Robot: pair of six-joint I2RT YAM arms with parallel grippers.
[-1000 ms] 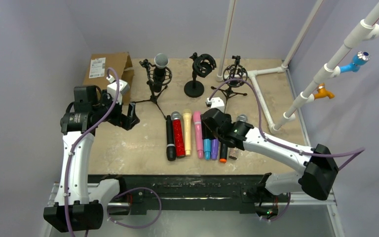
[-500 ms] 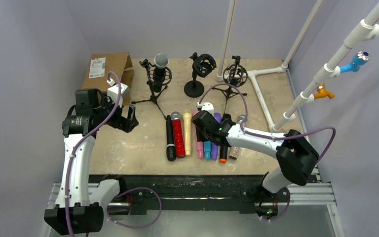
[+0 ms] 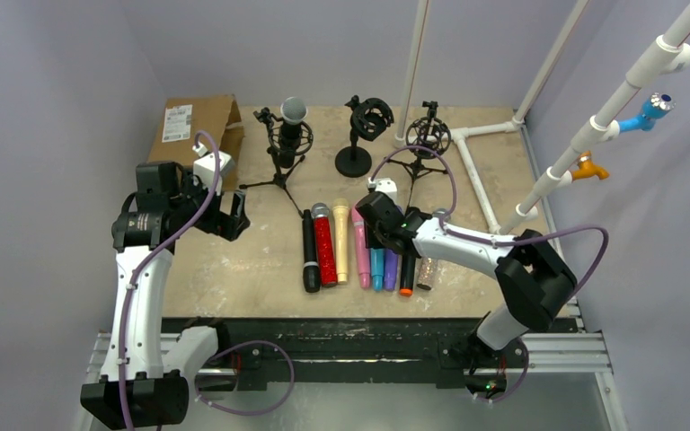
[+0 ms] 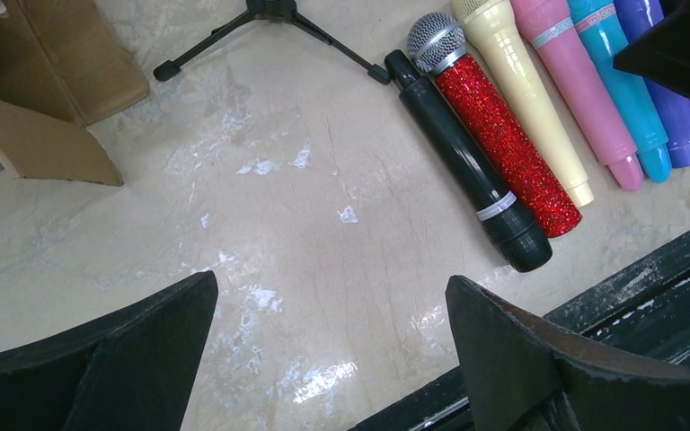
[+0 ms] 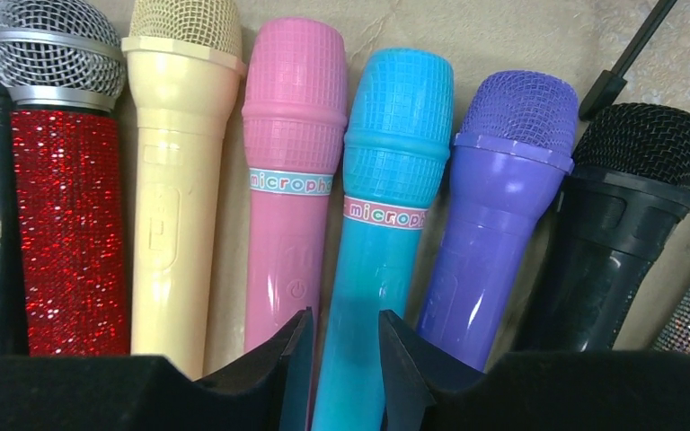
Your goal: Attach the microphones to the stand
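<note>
One microphone (image 3: 294, 111) stood mounted in the left stand (image 3: 284, 148) in the overhead view, far behind the glittery red microphone (image 3: 324, 247). The middle stand (image 3: 364, 126) and the right stand (image 3: 429, 136), behind and to the right of that red one, held nothing. Eight more microphones lay side by side on the desk (image 3: 234, 269), the red one second from the left of the row. The right end effector (image 3: 377, 226) hung over the row a few places right of the red microphone. The left end effector (image 3: 236, 217) hovered well to its left, near the cardboard box (image 3: 193, 121).

From the left wrist, that end effector's jaws were spread wide with only bare desk between them, released and carrying nothing. The red microphone lay beyond them, touching the black microphone (image 4: 467, 175).

From the right wrist, the blue microphone (image 5: 391, 171) lay three places right of the red one, between the pink microphone (image 5: 289, 180) and the purple microphone (image 5: 494, 197). The fingers (image 5: 292, 359) sat close on either side of its body. Whether they already clenched it could not be told, and it lay level with its neighbours.

By my judgement the task was at an early stage: one microphone mounted, two stands free, and the blue one apparently next.
</note>
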